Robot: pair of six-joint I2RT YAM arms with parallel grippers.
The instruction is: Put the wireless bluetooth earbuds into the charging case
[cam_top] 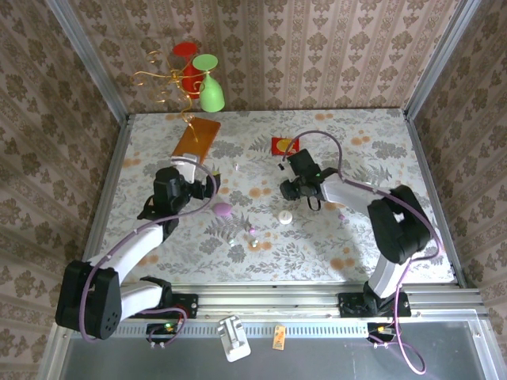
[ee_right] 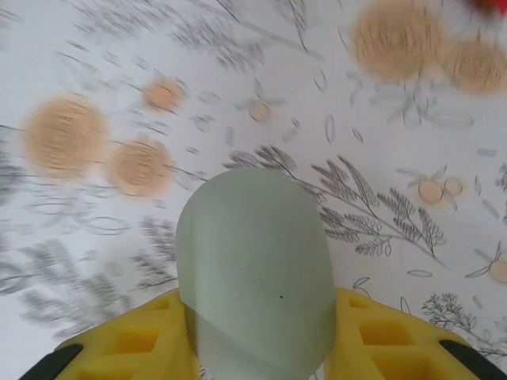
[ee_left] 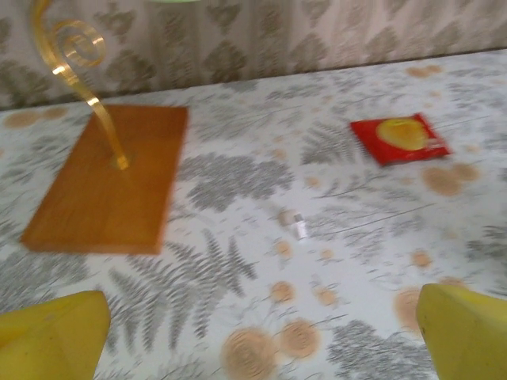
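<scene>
Surfaces as they look:
- the table cover: matt floral print, cloth or paper, can't tell which.
- the board near the far left corner: wood look, smooth, satin.
- the wire stand on it: gold metal, glossy, bright glints.
- the packet toward the far edge: red, shiny foil or plastic film.
- the pale green case: smooth matt plastic, no glare.
- the right gripper's fingers and the left gripper's fingers: yellow matt plastic, the right ones with moulded recesses.
- the frame rail along the near edge: bare brushed metal.
- the walls: matt patterned paper.
</scene>
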